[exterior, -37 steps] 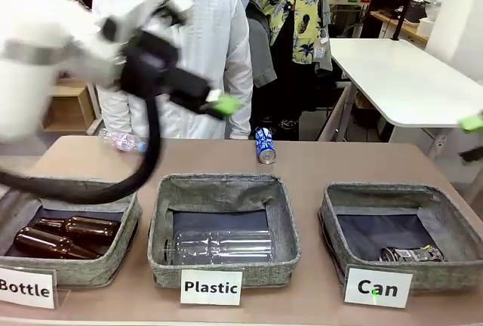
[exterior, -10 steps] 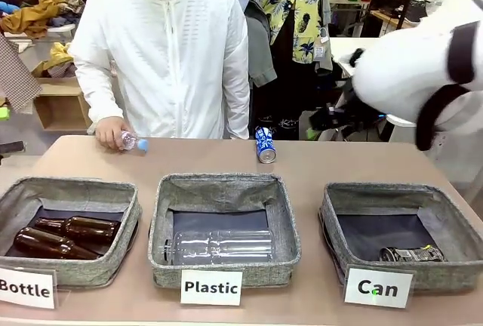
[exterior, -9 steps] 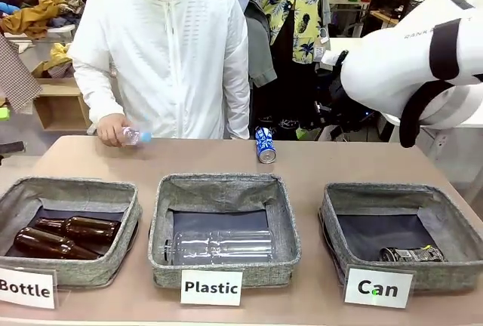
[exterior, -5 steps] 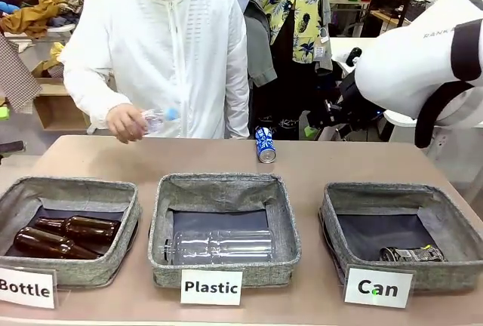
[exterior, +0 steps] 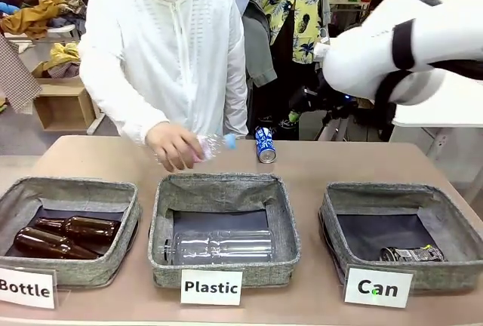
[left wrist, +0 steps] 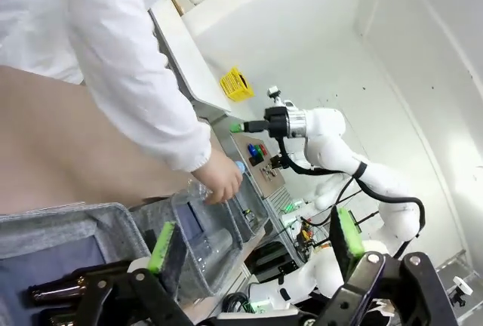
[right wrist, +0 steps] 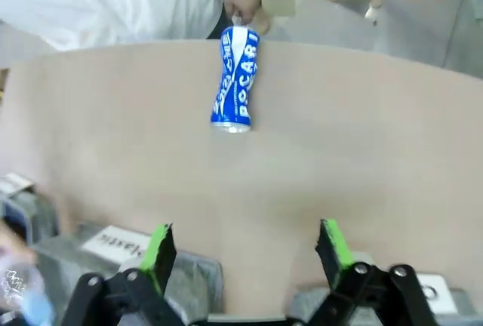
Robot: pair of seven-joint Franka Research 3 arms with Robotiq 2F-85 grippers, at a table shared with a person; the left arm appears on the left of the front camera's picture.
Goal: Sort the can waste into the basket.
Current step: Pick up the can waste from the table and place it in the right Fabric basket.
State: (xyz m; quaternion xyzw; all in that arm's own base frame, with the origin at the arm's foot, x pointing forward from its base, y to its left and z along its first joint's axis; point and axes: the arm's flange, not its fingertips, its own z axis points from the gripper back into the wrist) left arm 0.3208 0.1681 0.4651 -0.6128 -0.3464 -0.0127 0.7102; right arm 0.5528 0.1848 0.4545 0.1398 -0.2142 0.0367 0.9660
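Note:
The blue can point(exterior: 264, 145) with white lettering lies on its side at the table's far edge, also seen as the blue can point(right wrist: 235, 78) ahead of my right gripper. My right gripper point(right wrist: 247, 249) hangs open above the table, short of that can and apart from it. In the front view the right arm point(exterior: 392, 50) reaches in from the upper right, its gripper point(exterior: 302, 107) above and to the right of the can. A dark dented can point(exterior: 410, 253) lies inside the grey basket point(exterior: 400, 190) carded "Can". My left gripper point(left wrist: 255, 239) is open and holds nothing.
A person's hand point(exterior: 175, 146) holds a clear plastic bottle point(exterior: 215, 145) over the "Plastic" bin point(exterior: 223, 184), which has another clear bottle in it. Brown glass bottles point(exterior: 64, 234) lie in the "Bottle" bin point(exterior: 68, 186). Bare table stretches between the bins and the blue can.
The person's hand carried the plastic bottle from the table's far left to over the Plastic bin. My right arm swung leftward toward the blue can. The left arm left the front view.

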